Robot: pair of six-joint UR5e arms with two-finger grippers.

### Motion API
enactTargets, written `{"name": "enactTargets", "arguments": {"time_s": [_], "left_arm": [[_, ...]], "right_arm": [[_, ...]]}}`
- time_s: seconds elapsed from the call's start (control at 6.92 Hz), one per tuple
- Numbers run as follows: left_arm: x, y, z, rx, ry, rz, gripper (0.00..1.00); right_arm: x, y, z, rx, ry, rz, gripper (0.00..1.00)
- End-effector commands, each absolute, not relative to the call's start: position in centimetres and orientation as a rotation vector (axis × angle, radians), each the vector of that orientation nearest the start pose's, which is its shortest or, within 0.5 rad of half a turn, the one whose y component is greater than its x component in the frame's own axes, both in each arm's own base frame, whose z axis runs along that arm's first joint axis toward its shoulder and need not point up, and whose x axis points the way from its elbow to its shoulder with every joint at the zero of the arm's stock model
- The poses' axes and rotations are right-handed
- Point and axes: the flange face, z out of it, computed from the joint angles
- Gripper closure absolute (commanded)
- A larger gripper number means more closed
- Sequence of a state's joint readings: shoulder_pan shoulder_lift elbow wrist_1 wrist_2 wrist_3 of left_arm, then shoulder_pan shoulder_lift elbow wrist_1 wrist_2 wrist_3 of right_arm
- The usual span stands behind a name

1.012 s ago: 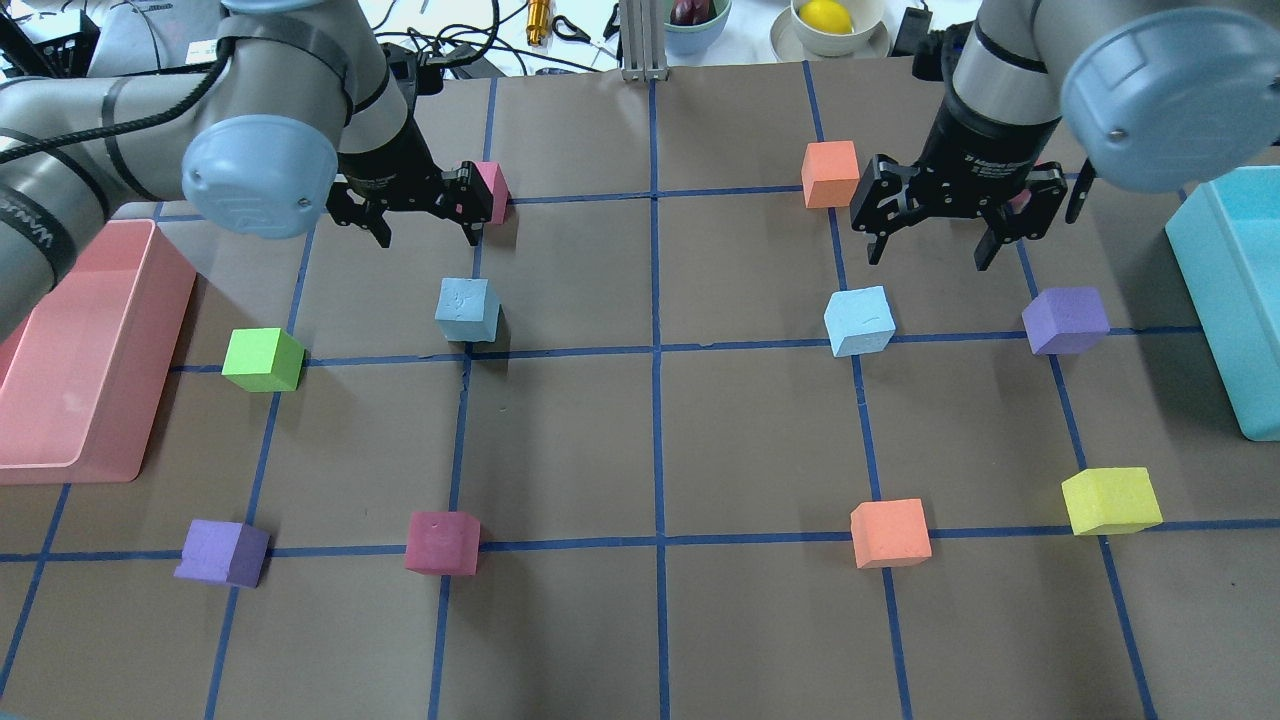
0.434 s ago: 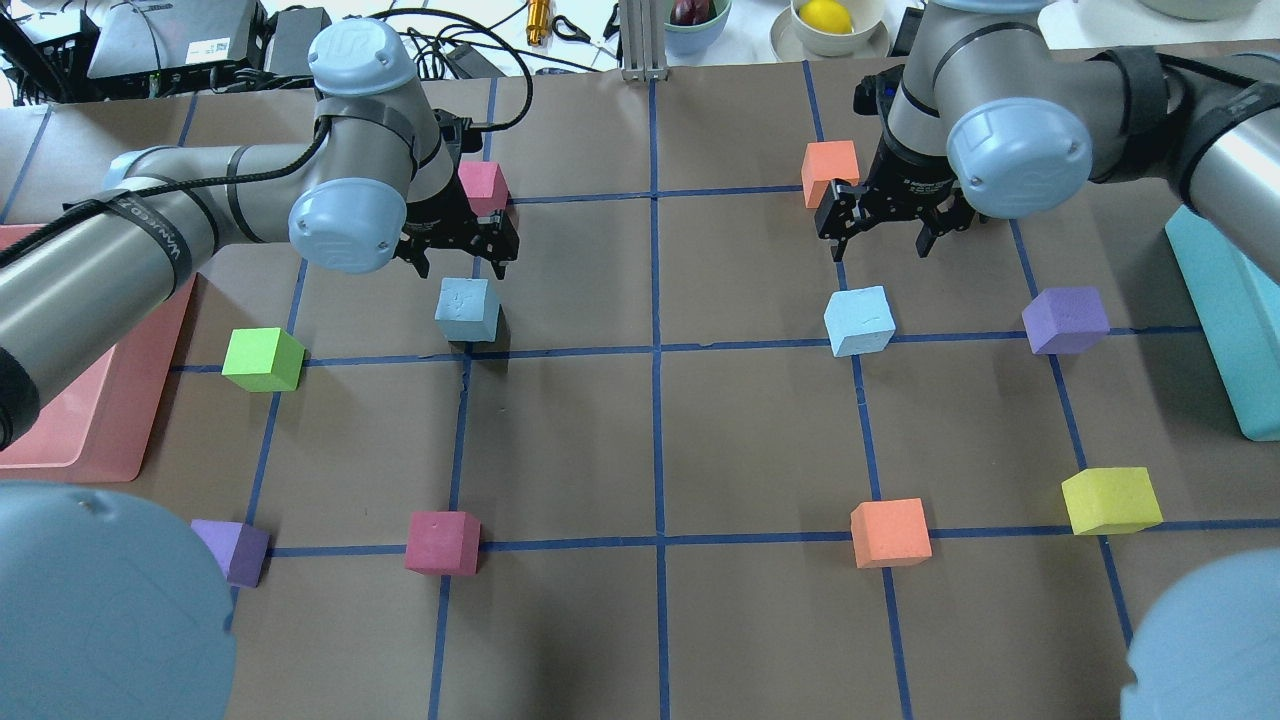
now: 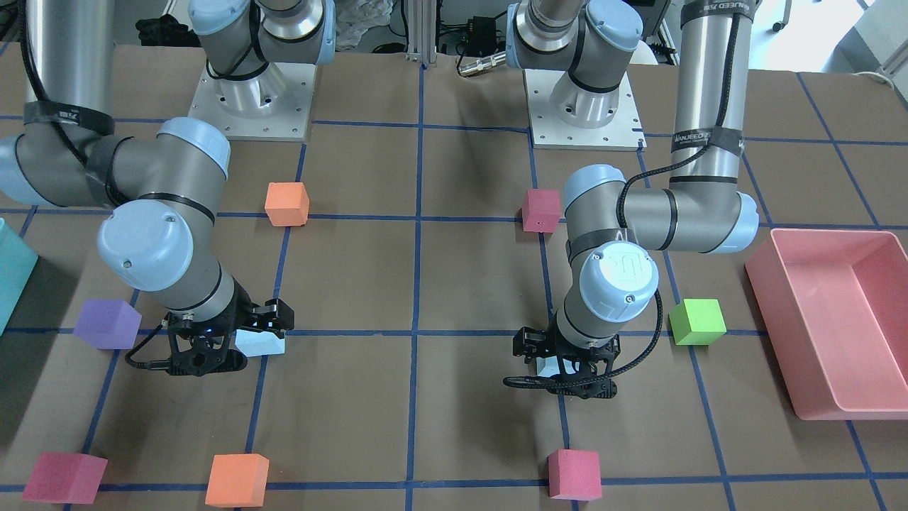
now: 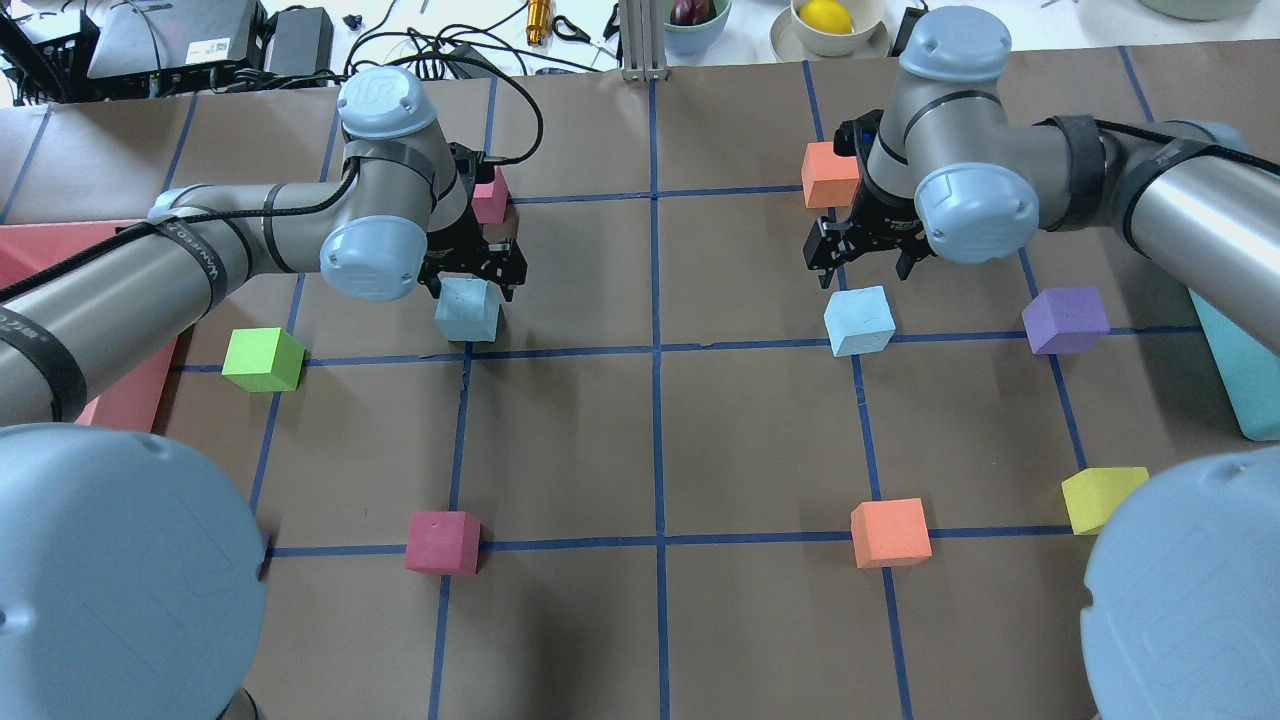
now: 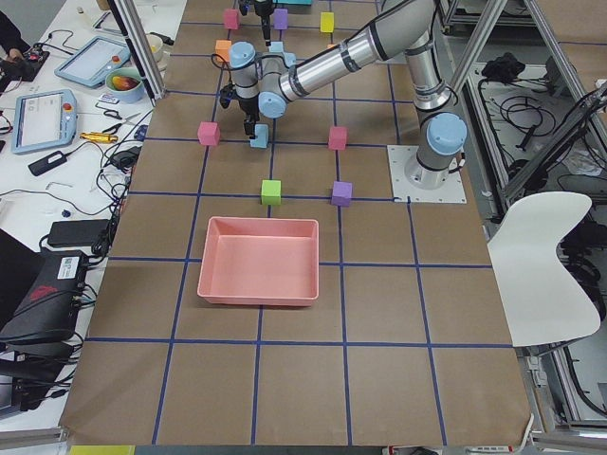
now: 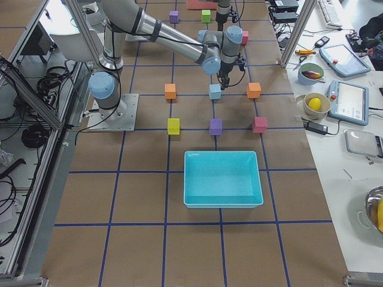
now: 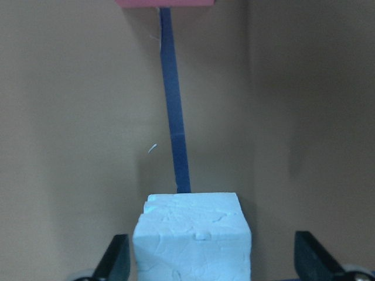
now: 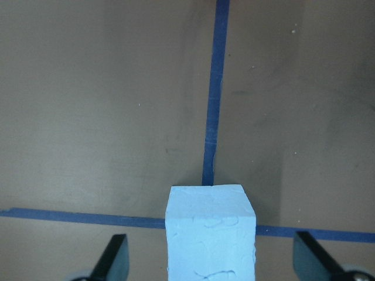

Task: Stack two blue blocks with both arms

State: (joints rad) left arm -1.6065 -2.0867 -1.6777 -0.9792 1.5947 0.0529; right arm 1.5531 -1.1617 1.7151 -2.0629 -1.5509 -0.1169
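Two pale blue blocks sit on the brown table. The left one (image 4: 467,310) lies just in front of my left gripper (image 4: 475,278). In the left wrist view this block (image 7: 193,234) stands between the open fingers (image 7: 117,263), closer to the left finger. The right blue block (image 4: 859,320) lies just below my right gripper (image 4: 862,260). In the right wrist view it (image 8: 211,231) sits centred between the open fingers (image 8: 114,257). Both grippers are low over the table and hold nothing.
A pink bin (image 3: 770,319) is on my left side and a teal bin (image 4: 1240,390) on my right. Other cubes: pink (image 4: 490,195), green (image 4: 262,358), magenta (image 4: 442,542), two orange (image 4: 828,172) (image 4: 890,532), two purple (image 4: 1065,320), yellow (image 4: 1095,498).
Both arms have come down and moved toward the blue blocks, so each open gripper is now above its block. The blocks have not moved.
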Motion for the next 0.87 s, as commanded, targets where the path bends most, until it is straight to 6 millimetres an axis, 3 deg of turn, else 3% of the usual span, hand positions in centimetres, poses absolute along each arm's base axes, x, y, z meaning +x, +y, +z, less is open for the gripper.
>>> {"name": "enactTargets", "arguments": {"time_s": [0.0, 0.14, 0.29, 0.43, 0.58, 0.72], "left_arm": [[-14.9, -61.9, 19.4, 0.136, 3.085, 0.039, 0.0], [-14.8, -62.2, 19.7, 0.13, 3.085, -0.006, 0.32], [-14.7, -62.2, 19.5, 0.123, 3.096, -0.016, 0.54], [-14.7, -62.1, 19.3, 0.126, 3.098, -0.011, 0.83], [-14.7, -61.9, 19.1, 0.128, 3.097, -0.006, 0.96], [-14.7, -62.2, 20.8, 0.123, 3.098, -0.053, 1.0]], "right_arm": [[12.5, -58.7, 21.7, -0.176, 3.11, 0.1, 0.0], [12.4, -58.8, 21.1, -0.176, 3.111, 0.11, 0.0], [12.5, -58.8, 20.4, -0.171, 3.109, 0.098, 0.02], [12.5, -58.5, 19.9, -0.178, 3.111, 0.081, 0.37], [12.4, -58.2, 19.6, -0.19, 3.113, 0.086, 0.92], [12.4, -58.1, 19.9, -0.174, 3.118, 0.087, 1.0]]}}
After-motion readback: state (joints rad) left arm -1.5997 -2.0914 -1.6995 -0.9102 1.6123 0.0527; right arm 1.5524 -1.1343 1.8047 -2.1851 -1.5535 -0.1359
